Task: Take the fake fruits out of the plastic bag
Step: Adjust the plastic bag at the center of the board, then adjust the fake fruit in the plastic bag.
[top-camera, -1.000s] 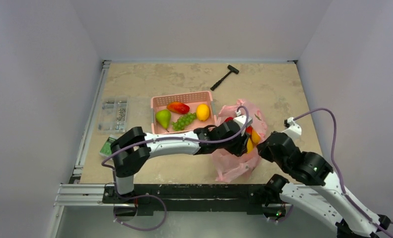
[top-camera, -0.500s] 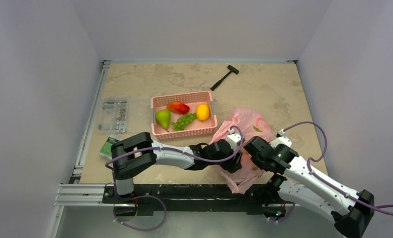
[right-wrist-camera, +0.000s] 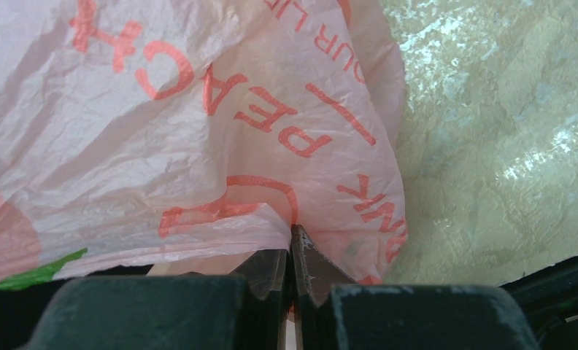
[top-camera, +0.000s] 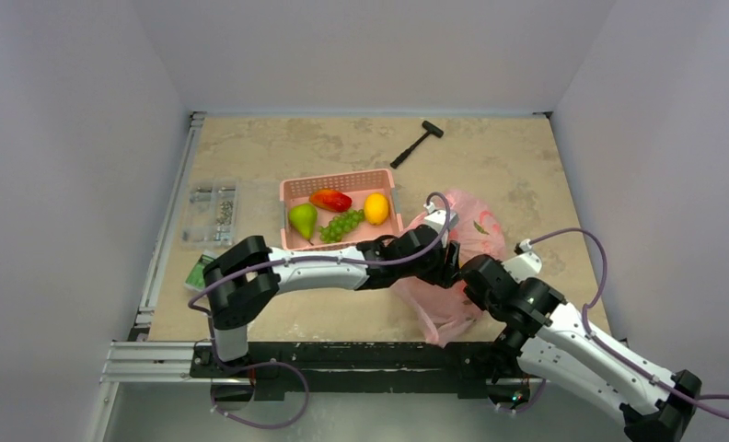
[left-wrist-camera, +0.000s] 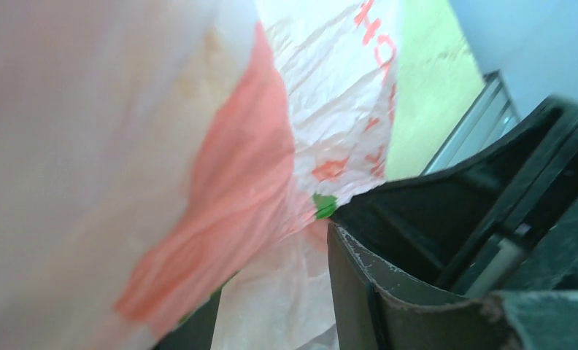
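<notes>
The plastic bag point(top-camera: 476, 230) hides its contents; close-up film blurred.

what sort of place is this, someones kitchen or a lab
Most likely a robot lab test cell, not a kitchen: plain white walls box in the table, the left arm and right arm are bolted to a metal rail, and the pink basket, plastic bag and hammer look like props.
</notes>
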